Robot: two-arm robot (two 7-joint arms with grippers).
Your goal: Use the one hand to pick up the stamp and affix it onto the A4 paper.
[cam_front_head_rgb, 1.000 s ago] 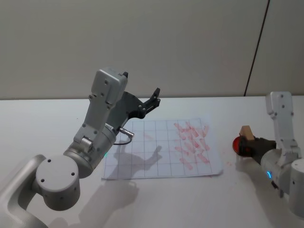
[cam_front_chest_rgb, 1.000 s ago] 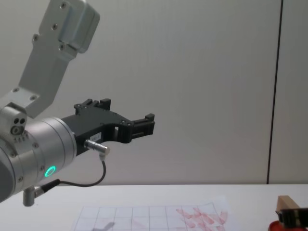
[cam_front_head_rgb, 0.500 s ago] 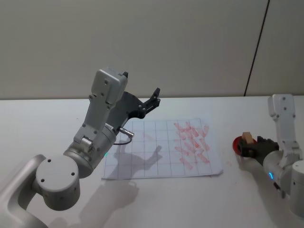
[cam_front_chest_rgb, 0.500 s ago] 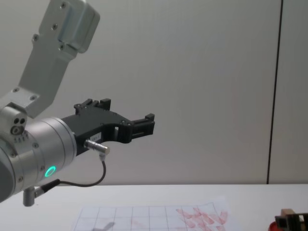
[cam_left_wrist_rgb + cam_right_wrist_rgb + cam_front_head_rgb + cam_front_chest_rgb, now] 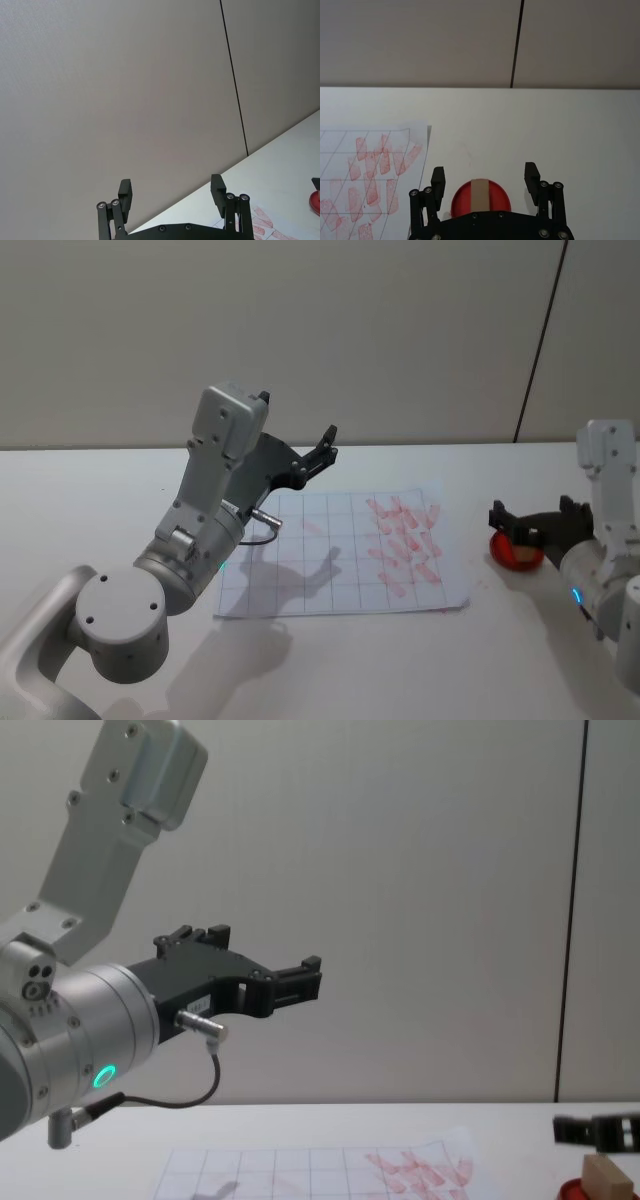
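Since a second ago our right gripper [image 5: 485, 180] has let go of the stamp [image 5: 480, 195] and lifted, fingers spread wide. We see the stamp sitting on the red pad [image 5: 516, 552], just right of the paper [image 5: 330, 550]. Our left gripper [image 5: 171, 194] hangs raised above the paper's left side, fingers apart.

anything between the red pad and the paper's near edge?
No. In the right wrist view, only bare white table separates the red pad, with the stamp on it, from the A4 paper. Head view agrees.
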